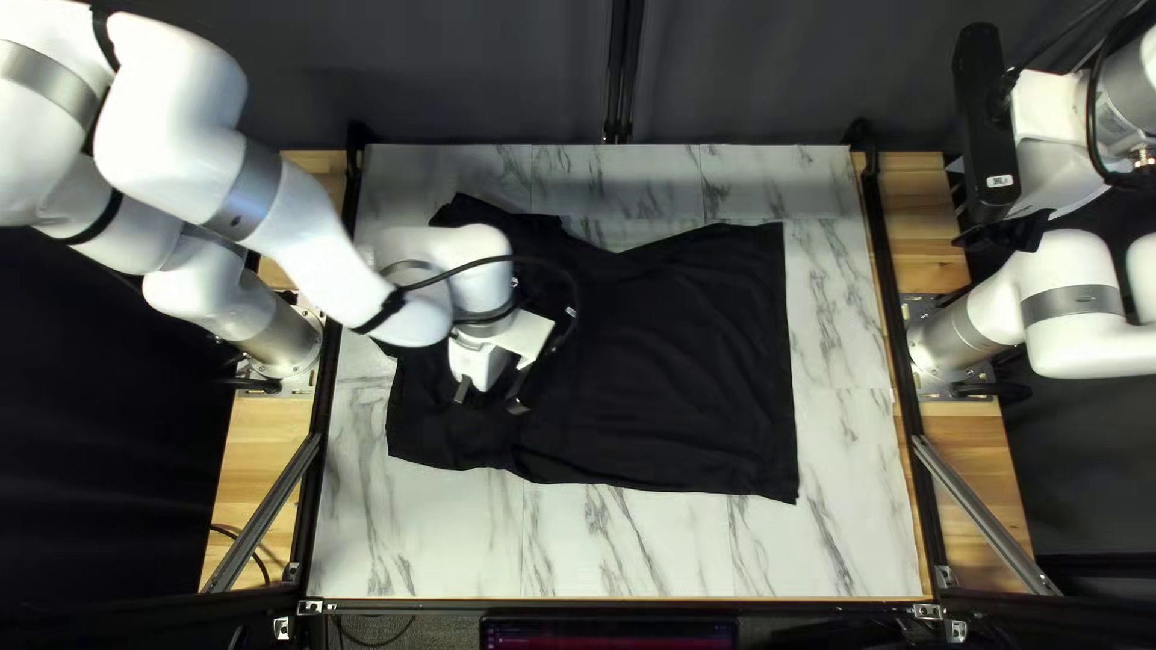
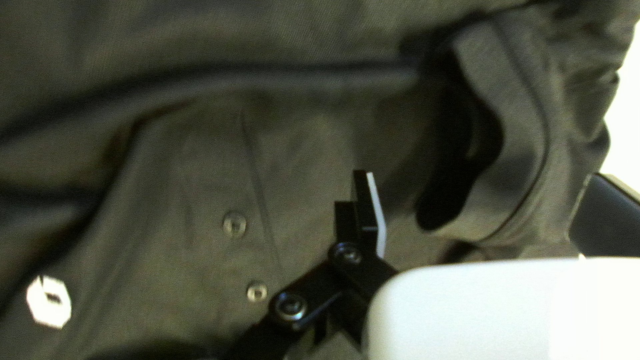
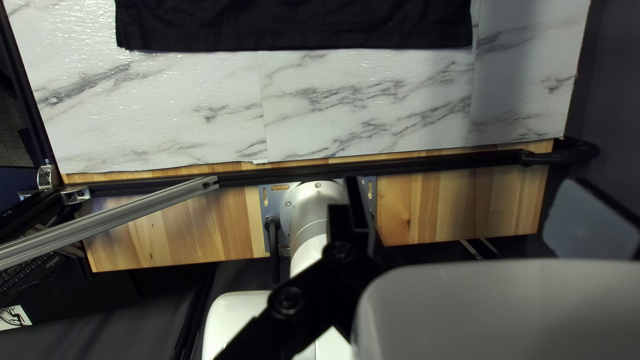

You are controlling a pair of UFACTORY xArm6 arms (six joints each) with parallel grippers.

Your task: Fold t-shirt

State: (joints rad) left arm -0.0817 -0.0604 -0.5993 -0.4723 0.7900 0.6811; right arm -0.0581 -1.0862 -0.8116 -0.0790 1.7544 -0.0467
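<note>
The left hand (image 2: 481, 177) and right hand (image 3: 467, 183) are both held open, and the limp, probably light t-shirt (image 1: 674, 361) is best pinched at its hem (image 1: 789, 361).

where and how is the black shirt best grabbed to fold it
I'd pinch the black shirt by its hem's near corner, at the right of the top left view, bringing the right gripper in low from its own arm's side. The hem lies flat and nearly straight, facing that arm, so the edge should fit between two fingers.
</note>
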